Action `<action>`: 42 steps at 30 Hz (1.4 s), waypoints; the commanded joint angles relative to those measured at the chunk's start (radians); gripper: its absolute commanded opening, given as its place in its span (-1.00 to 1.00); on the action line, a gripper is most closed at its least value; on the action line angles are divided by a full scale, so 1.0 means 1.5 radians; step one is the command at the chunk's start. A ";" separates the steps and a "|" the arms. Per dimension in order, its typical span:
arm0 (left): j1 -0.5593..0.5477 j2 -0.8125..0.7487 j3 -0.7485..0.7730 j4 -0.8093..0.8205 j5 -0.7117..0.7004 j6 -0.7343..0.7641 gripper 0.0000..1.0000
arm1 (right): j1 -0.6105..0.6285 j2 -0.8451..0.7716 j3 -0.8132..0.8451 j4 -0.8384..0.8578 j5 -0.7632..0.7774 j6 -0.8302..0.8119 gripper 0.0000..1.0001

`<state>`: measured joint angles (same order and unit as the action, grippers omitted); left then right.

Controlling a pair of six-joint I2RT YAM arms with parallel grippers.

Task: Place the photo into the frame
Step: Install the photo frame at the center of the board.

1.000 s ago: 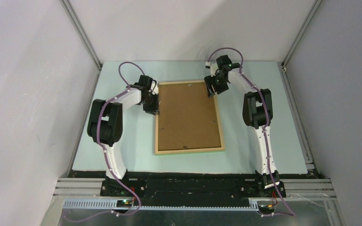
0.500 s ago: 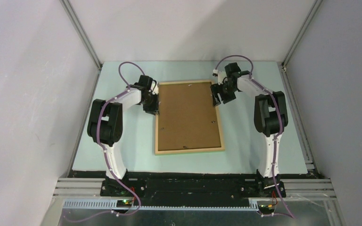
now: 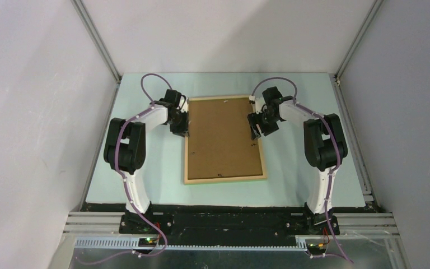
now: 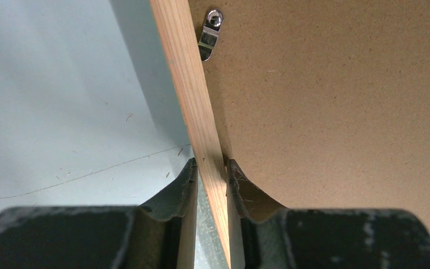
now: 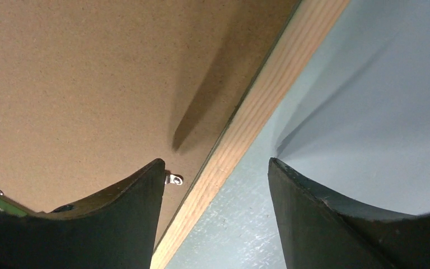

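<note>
The frame [image 3: 225, 179] lies face down in the middle of the table, its pale wood rim up. Inside the rim sits the photo [image 3: 223, 137], only its plain brown board back showing. My left gripper [image 3: 182, 133] is at the left rail, shut on it: in the left wrist view the wood rail [image 4: 187, 84] runs between the two fingertips [image 4: 189, 174], next to the board [image 4: 325, 101]. My right gripper [image 3: 255, 133] hovers open over the right rail [image 5: 269, 89], one finger above the board [image 5: 89, 84] and the other above the table.
Small metal turn clips [image 4: 209, 35] [image 5: 174, 179] sit on the board near the rails. The pale green table mat [image 3: 297, 162] lies between white side walls, with a metal rail [image 3: 364, 190] along its right edge.
The right arm has come nearer along the frame's right rail, away from the far right corner, and its jaws have spread a little. The left arm and the frame have not moved.
</note>
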<state>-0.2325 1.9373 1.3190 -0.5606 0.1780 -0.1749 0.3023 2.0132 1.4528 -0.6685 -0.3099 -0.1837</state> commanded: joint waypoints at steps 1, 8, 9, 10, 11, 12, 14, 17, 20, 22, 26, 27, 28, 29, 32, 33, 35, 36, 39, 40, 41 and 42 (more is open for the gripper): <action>-0.006 0.016 -0.004 0.011 0.012 0.021 -1.00 | 0.022 -0.032 -0.012 0.027 0.041 0.026 0.42; -0.005 0.014 -0.005 0.011 0.011 0.022 -1.00 | 0.044 -0.028 -0.027 0.027 0.063 0.027 0.39; -0.005 0.014 -0.004 0.011 0.012 0.022 -1.00 | 0.047 -0.029 -0.029 0.027 0.067 0.027 0.38; -0.005 0.015 -0.003 0.011 0.012 0.022 -1.00 | 0.047 -0.030 -0.033 0.026 0.067 0.025 0.37; -0.005 0.014 -0.004 0.011 0.013 0.022 -1.00 | 0.048 -0.031 -0.035 0.026 0.067 0.024 0.36; -0.005 0.015 -0.003 0.011 0.012 0.023 -1.00 | 0.049 -0.032 -0.039 0.025 0.067 0.021 0.35; -0.004 0.017 -0.003 0.011 0.012 0.023 -1.00 | 0.050 -0.034 -0.043 0.024 0.069 0.016 0.34; -0.004 0.017 -0.003 0.011 0.013 0.023 -1.00 | 0.050 -0.038 -0.048 0.024 0.068 0.010 0.32; -0.004 0.016 -0.003 0.011 0.012 0.024 -1.00 | 0.054 -0.042 -0.054 0.020 0.067 -0.004 0.30; -0.004 0.017 -0.003 0.011 0.012 0.024 -1.00 | 0.057 -0.046 -0.061 0.018 0.067 -0.015 0.30; -0.004 0.021 -0.002 0.011 0.012 0.023 -1.00 | 0.060 -0.058 -0.077 0.017 0.065 -0.029 0.29; -0.004 0.022 -0.001 0.011 0.012 0.023 -1.00 | 0.060 -0.060 -0.081 0.016 0.065 -0.033 0.29; -0.003 0.022 -0.002 0.011 0.012 0.023 -1.00 | 0.060 -0.062 -0.082 0.016 0.068 -0.034 0.28; -0.003 0.023 -0.002 0.011 0.012 0.023 -1.00 | 0.060 -0.064 -0.085 0.016 0.069 -0.037 0.28; -0.003 0.023 -0.002 0.011 0.012 0.023 -1.00 | 0.058 -0.066 -0.086 0.017 0.071 -0.039 0.25; -0.002 0.022 -0.002 0.011 0.013 0.023 -1.00 | 0.058 -0.067 -0.086 0.019 0.072 -0.040 0.23; -0.002 0.021 -0.002 0.011 0.012 0.024 -1.00 | 0.057 -0.068 -0.086 0.024 0.076 -0.042 0.20; -0.002 0.021 -0.002 0.011 0.012 0.024 -1.00 | 0.057 -0.068 -0.086 0.026 0.079 -0.042 0.19; -0.001 0.021 -0.002 0.011 0.012 0.024 -1.00 | 0.053 -0.066 -0.086 0.030 0.080 -0.041 0.15; -0.002 0.021 -0.001 0.012 0.013 0.024 -1.00 | 0.052 -0.066 -0.086 0.030 0.079 -0.042 0.14; -0.001 0.021 -0.001 0.012 0.012 0.024 -1.00 | 0.050 -0.066 -0.086 0.029 0.079 -0.044 0.13; -0.001 0.022 -0.002 0.012 0.012 0.024 -1.00 | 0.049 -0.065 -0.086 0.029 0.079 -0.045 0.12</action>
<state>-0.2314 1.9373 1.3190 -0.5606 0.1791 -0.1745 0.3824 1.9392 1.3388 -0.6250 -0.2241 -0.2207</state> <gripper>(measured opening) 0.241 0.571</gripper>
